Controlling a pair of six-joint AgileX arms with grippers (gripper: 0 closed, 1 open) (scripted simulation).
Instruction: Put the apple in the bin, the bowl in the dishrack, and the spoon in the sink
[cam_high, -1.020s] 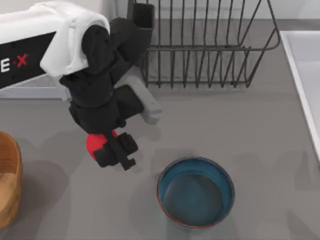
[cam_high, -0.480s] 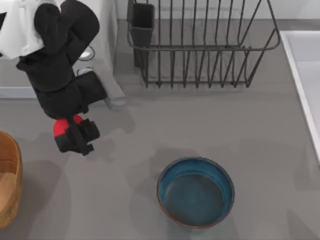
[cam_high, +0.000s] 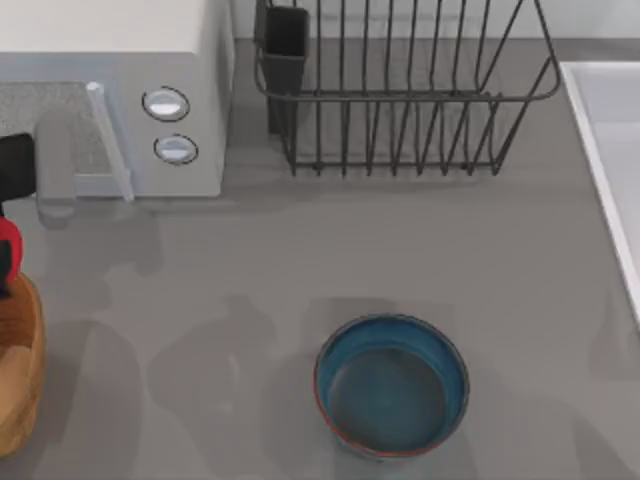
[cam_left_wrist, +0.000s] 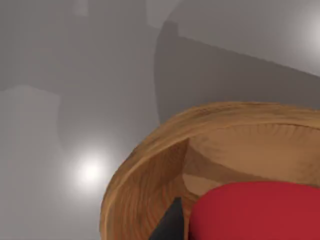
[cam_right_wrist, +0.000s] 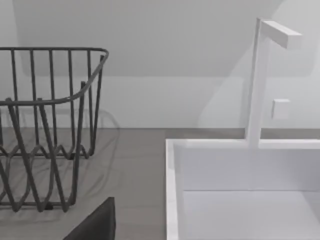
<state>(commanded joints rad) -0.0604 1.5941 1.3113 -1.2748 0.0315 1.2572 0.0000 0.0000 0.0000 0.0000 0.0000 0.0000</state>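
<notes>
I am carrying the apple (cam_high: 6, 252) leftward, away from the bowl (cam_high: 392, 385), and my left gripper (cam_high: 8, 200) is now reaching the table's left edge, clamped on the fruit directly over the bin (cam_high: 22, 380). Releasing looks next. The bowl is waiting untouched; my right arm is idling near the sink (cam_right_wrist: 240, 170).

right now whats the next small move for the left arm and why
Probably move a little further over the bin, then open the jaws. The top view shows the apple at the table's left edge, just by the bin's rim, in the left gripper. The left wrist view shows the apple over the bin's inside but near its wall.
</notes>
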